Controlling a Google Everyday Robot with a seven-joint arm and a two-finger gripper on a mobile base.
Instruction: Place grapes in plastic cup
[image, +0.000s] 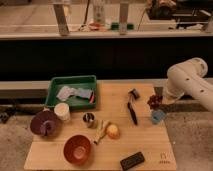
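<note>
Front edge of tabletop (150, 145): flat black device (132, 160), red bowl (77, 148). By the right edge, the plastic cup (158, 116) stands upright, with the brush (132, 107) just left of it. Hand (155, 99) hovers just above the cup, closed on the grapes (153, 103) — bunch clear of the tabletop. Far-left corner — green tray (75, 78).
</note>
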